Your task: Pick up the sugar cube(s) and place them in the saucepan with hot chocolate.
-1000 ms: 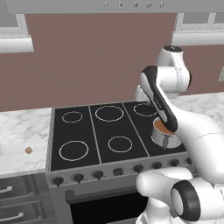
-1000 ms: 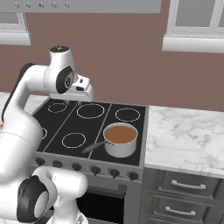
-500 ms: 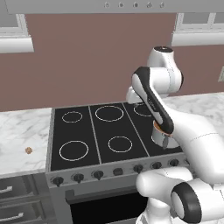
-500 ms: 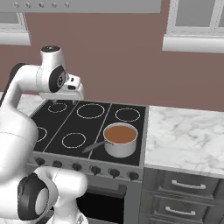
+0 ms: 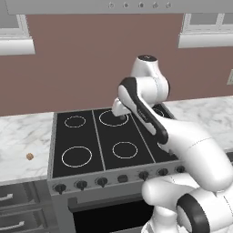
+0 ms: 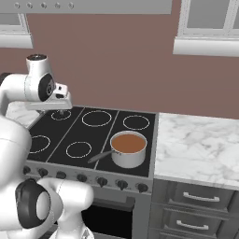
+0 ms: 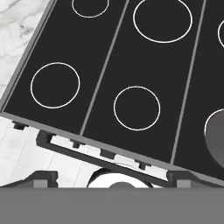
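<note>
Your gripper (image 5: 119,110) hangs over the stove between the front left and front middle burners, jaws spread wide, holding nothing. Sugar cube (image 5: 29,156) sits on the marble worktop (image 5: 20,141) at 9 o'clock from the stove, well apart. Saucepan with hot chocolate (image 6: 128,148) rests on the front right burner, handle toward 8 o'clock.

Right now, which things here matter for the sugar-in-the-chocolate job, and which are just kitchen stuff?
Part of the job:
- sugar cube, on the marble counter left of the stove
- saucepan with hot chocolate, on the stove's front right burner
- pincer, open, above the burners

Just there:
- stove knobs
- drawers
- windows
</note>
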Robot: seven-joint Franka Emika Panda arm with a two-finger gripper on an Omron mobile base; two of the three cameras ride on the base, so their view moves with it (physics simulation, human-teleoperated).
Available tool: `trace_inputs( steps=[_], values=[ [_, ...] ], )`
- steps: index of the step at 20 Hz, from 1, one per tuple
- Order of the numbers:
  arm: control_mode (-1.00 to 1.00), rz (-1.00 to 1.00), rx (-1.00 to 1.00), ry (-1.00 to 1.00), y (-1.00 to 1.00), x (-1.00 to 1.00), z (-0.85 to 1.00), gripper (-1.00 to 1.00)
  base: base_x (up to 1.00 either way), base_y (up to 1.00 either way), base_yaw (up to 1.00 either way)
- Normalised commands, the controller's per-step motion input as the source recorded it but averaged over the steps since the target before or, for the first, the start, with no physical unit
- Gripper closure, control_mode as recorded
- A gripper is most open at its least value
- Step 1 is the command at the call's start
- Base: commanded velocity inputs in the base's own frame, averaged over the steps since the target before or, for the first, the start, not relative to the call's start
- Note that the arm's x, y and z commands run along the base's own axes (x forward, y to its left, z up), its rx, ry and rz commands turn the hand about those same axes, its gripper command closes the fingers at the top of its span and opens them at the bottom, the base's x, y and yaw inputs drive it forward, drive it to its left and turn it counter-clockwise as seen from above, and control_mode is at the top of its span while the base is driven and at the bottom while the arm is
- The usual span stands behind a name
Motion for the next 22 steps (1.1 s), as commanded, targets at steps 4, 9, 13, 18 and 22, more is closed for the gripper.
trace_inputs(
  steps=[4,9,13,18,22],
  values=[
    [-1.00,0.11,0.00,0.03,0.77,-0.06,-0.31,-1.00,0.00,0.00,0.00],
    [-1.00,0.12,0.00,0.00,0.80,-0.06,-0.12,-1.00,0.00,0.00,0.00],
    [-1.00,0.11,-0.02,0.00,0.80,-0.02,0.00,-1.00,0.00,0.00,0.00],
    [-1.00,0.10,-0.02,0.00,0.76,0.00,0.00,-1.00,0.00,0.00,0.00],
    [-1.00,0.08,-0.02,0.01,0.74,-0.01,0.00,-1.00,0.00,0.00,0.00]
  ],
)
